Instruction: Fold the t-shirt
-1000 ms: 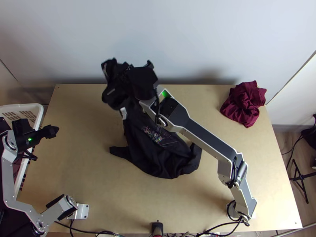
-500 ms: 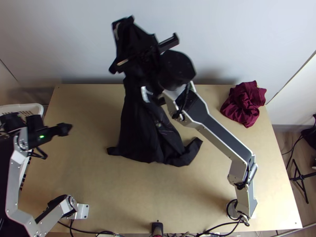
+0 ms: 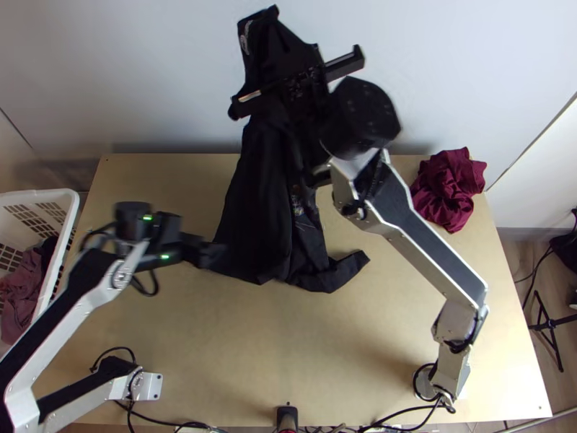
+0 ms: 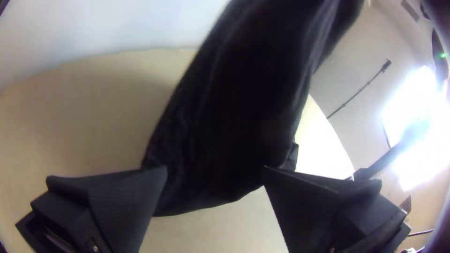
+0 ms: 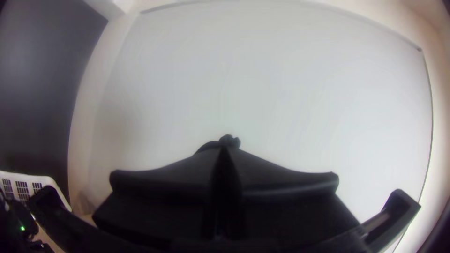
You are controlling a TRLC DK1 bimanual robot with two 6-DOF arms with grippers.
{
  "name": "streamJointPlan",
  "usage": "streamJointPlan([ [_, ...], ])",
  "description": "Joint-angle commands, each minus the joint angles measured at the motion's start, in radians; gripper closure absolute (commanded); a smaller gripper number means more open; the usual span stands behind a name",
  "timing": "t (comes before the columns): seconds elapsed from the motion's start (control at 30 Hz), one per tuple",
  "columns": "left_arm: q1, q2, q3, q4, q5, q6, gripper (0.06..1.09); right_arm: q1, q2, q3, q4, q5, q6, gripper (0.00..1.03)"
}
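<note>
High above the table's far part, my right gripper [image 3: 267,43] holds up the black t-shirt [image 3: 263,195], which hangs down in folds with its lower end on the table. In the right wrist view the right gripper [image 5: 225,152] is shut, a small bunch of black cloth [image 5: 229,140] showing at its fingertips. My left gripper [image 3: 216,254] is at the shirt's lower left edge. In the left wrist view the left gripper [image 4: 215,171] stands open, with the hanging black cloth [image 4: 234,117] beyond and between its fingers.
A crumpled maroon cloth [image 3: 447,189] lies at the table's far right. A white basket [image 3: 68,216] with clothes inside stands at the left edge. Bare table [image 3: 288,353] lies on the near side of the shirt.
My right gripper has risen and moved right, drawing the shirt up and narrowing its part on the table. My left gripper has moved right from near the basket to the shirt's edge.
</note>
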Motion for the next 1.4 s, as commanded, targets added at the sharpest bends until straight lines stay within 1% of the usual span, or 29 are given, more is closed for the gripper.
streamJointPlan([
  [0.0,-0.21,0.143,-0.007,0.195,-0.062,-0.026,0.11,-0.002,-0.059,-0.013,-0.018,0.029,-0.005,1.0],
  [0.1,-0.216,0.244,-0.024,0.295,-0.1,-0.01,0.11,0.001,-0.085,-0.017,-0.029,0.034,-0.003,1.0],
  [0.3,-0.19,0.395,-0.059,0.463,-0.12,0.0,0.11,0.005,-0.122,-0.019,-0.07,0.037,0.008,1.0],
  [0.37,-0.185,0.431,-0.059,0.483,-0.121,0.01,0.11,0.007,-0.126,-0.022,-0.075,0.037,0.008,1.0],
  [0.43,-0.185,0.454,-0.057,0.494,-0.143,0.017,0.11,0.007,-0.128,-0.022,-0.075,0.037,0.008,1.0],
  [0.5,-0.183,0.474,-0.054,0.499,-0.171,0.029,0.2,0.009,-0.13,-0.022,-0.075,0.037,0.008,1.0],
  [0.57,-0.17,0.481,-0.048,0.5,-0.178,0.048,0.19,0.01,-0.13,-0.022,-0.081,0.037,0.009,1.0],
  [0.6,-0.162,0.479,-0.039,0.496,-0.18,0.051,0.17,0.01,-0.13,-0.024,-0.083,0.037,0.009,1.0],
  [0.63,-0.151,0.465,-0.028,0.476,-0.18,0.06,0.12,0.009,-0.13,-0.025,-0.083,0.037,0.011,1.0],
  [0.77,-0.108,0.342,-0.016,0.417,-0.189,0.08,0.11,-0.005,-0.125,-0.03,-0.083,0.037,0.017,1.0],
  [0.9,-0.079,0.247,-0.03,0.397,-0.189,0.117,0.11,-0.011,-0.123,-0.031,-0.098,0.036,0.043,1.0],
  [1.0,-0.062,0.254,-0.048,0.463,-0.195,0.172,0.11,-0.01,-0.12,-0.034,-0.107,0.036,0.061,1.0],
  [1.1,-0.053,0.31,-0.031,0.546,-0.195,0.197,0.11,-0.007,-0.119,-0.036,-0.118,0.034,0.078,1.0],
  [1.23,-0.064,0.407,0.05,0.583,-0.195,0.195,0.11,-0.004,-0.125,-0.043,-0.136,0.034,0.094,1.0],
  [1.37,-0.078,0.496,0.111,0.667,-0.195,0.168,0.11,0.005,-0.139,-0.045,-0.152,0.034,0.112,1.0],
])
